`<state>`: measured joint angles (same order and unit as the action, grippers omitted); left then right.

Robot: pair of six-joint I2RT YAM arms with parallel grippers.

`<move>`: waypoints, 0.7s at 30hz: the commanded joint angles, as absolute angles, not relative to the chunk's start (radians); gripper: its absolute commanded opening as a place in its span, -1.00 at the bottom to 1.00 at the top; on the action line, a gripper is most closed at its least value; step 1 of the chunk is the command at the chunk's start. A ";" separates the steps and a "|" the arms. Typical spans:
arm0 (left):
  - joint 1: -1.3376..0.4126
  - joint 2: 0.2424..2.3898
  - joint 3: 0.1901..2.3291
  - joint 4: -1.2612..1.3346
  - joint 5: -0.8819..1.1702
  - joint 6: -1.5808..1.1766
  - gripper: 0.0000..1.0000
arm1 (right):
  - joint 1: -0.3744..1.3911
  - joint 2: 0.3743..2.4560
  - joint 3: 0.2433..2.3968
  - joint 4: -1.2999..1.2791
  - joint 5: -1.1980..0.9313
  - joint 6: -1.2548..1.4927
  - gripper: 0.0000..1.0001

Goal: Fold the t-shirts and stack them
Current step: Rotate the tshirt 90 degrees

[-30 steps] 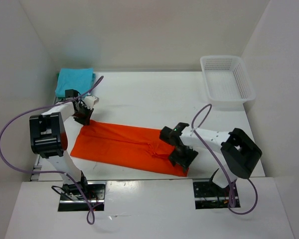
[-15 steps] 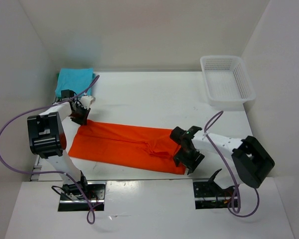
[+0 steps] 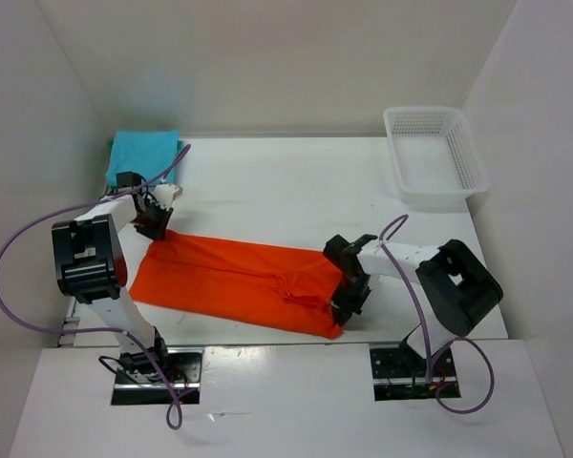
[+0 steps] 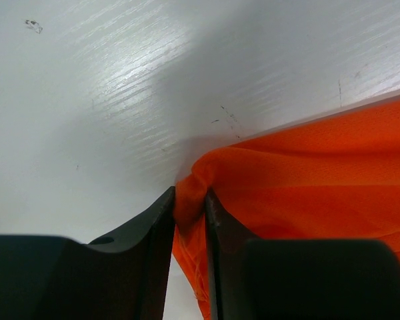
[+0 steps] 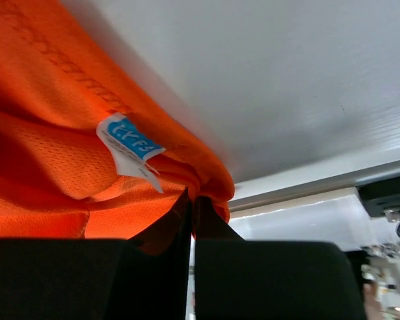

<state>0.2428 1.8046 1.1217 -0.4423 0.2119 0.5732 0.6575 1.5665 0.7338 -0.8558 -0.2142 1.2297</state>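
The orange-red t-shirt is lying on the white desk as a long, narrow band. Its long axis is running from the far left to the near right, with the near-right end pointing toward the right arm's base. A crumpled ridge is showing along the band near its right end.

The left pincer is gripping the far-left corner of this shirt. In the left wrist view a small fold of orange cloth is sitting squeezed between the two dark fingers. The right pincer is clamping the near-right end, its jaws pressed almost together on a bunched edge of the cloth. A small white and blue label is hanging from the cloth just beside those jaws; its print is too blurred to read.

The turquoise-blue t-shirt is resting folded at the far-left corner of the desk, well apart from the orange one. The left arm's purple cable is crossing its right edge. What is lying beneath it is hard to make out from above.

A white mesh basket is sitting at the far right. The right arm is covering part of the orange shirt's near-right end in the top view, so the shape of that end is not showing fully.
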 commanded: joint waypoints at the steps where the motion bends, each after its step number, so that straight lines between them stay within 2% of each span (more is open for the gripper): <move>1: 0.258 1.827 1.115 -0.529 0.189 0.589 -0.38 | 0.650 1.670 0.768 -0.756 -0.058 1.166 -1.00; 4: 0.258 1.827 1.124 -0.540 0.167 0.598 -0.36 | 0.617 1.690 0.891 -0.782 0.001 1.121 -1.00; 9: 0.258 1.818 1.144 -0.563 0.130 0.598 -0.34 | 0.459 1.765 1.087 -0.784 0.087 0.997 -1.00; 13: 0.258 1.818 1.166 -0.630 0.159 0.598 -0.28 | 0.387 1.923 1.270 -0.761 0.161 0.891 -1.00; 19: 0.209 1.827 1.187 -0.709 0.202 0.557 -0.28 | 0.336 2.238 1.735 -0.814 0.206 0.649 -1.00; 21: 0.190 1.838 1.197 -0.747 0.218 0.545 -0.37 | 0.336 2.319 1.848 -0.840 0.195 0.514 -1.00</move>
